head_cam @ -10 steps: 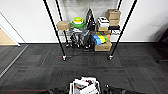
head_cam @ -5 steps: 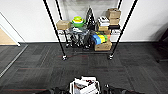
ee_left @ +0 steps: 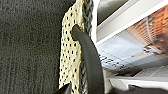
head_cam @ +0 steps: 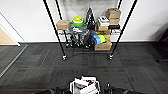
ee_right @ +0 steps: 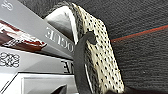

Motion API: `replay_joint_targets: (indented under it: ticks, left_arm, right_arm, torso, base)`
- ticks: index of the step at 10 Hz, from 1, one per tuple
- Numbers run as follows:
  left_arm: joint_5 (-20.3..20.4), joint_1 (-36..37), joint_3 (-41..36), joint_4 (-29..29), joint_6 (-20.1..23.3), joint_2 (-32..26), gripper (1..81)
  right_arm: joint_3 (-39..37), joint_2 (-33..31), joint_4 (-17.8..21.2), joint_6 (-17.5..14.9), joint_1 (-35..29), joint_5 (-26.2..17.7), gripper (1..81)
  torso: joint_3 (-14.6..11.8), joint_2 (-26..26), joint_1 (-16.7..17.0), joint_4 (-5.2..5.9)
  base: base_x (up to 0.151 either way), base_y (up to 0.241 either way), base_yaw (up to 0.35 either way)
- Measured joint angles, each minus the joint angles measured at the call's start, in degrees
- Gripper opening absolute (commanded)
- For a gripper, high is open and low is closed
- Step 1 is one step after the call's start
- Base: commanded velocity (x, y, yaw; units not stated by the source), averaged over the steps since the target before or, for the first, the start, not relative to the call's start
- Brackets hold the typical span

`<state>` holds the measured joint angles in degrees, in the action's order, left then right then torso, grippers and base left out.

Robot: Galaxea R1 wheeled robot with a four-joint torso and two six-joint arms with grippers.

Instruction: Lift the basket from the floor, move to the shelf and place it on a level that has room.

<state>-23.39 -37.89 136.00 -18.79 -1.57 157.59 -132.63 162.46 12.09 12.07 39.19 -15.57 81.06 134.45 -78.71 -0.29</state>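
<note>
1. Riding low in the head view, the basket (head_cam: 85, 86) is standing on the floor between both arms, its handles (ee_left: 88, 62) facing each wrist.
2. Facing it, well apart, the shelf (head_cam: 87, 32) is standing.
3. Pincer states: cannot tell.

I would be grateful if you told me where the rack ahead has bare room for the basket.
The shelf's tier with the cardboard box, green bowls and stacked boxes is crowded, as is the tier below. The basket is full of magazines. Bare carpet lies between it and the casters.
</note>
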Motion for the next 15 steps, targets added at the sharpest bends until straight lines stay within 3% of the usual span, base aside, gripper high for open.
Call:
replay_joint_targets:
  ticks: [3, 15]
  left_arm:
    - [0.46, -0.39, -0.30, -0.45, 0.01, -1.02, 81.1]
    - [1.65, -0.80, -0.48, -1.85, 0.01, -1.48, 81.1]
  right_arm:
    - [1.96, -1.49, 1.83, 0.09, 0.35, 2.27, 81.1]
    - [3.19, 0.11, 2.32, 0.30, 1.46, 6.34, 81.1]
  torso:
    - [0.00, 0.00, 0.00, 0.00]
    - [0.00, 0.00, 0.00, 0.00]
  base:
    - [0.000, 0.000, 0.000]
    - [0.000, 0.000, 0.000]
